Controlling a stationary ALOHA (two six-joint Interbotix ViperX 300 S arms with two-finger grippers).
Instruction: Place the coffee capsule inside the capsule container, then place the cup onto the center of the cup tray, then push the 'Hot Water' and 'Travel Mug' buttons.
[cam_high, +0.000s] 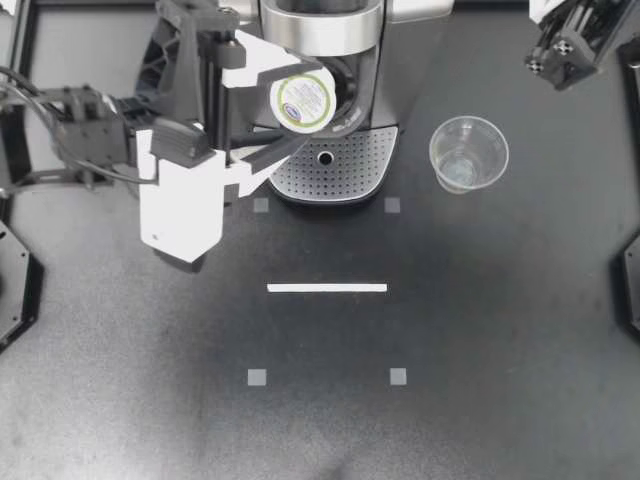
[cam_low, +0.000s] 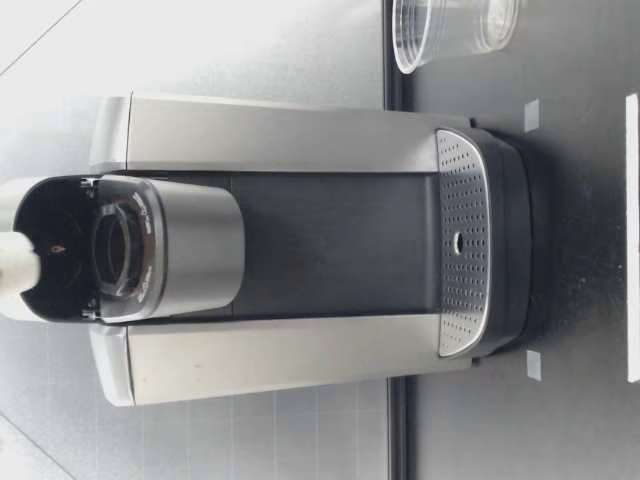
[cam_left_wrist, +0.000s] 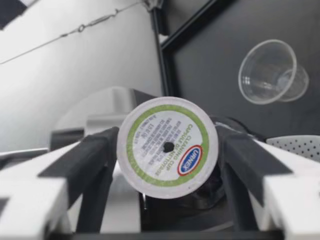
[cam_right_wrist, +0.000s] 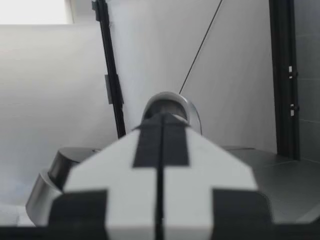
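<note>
Over the machine (cam_high: 320, 25), the left gripper (cam_high: 300, 104) clamps the capsule (cam_high: 303, 98); best nudge it toward three o'clock, centred on the container (cam_high: 350, 85), before releasing. At one o'clock, the right gripper (cam_high: 548, 62) sits closed.

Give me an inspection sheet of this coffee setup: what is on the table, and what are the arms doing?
Surface: dark table with a white tape strip and small grey squares stuck on it.
Job's things: coffee capsule held above the coffee machine's open capsule container; clear cup upright on the table beside the machine; cup tray holds nothing.
Clutter: nothing seen.
Tools: left tool shut on the capsule; right tool shut, empty, near the far corner.
Cables: dark cables loop along the left arm.
Surroundings: pale walls, black frame posts.
</note>
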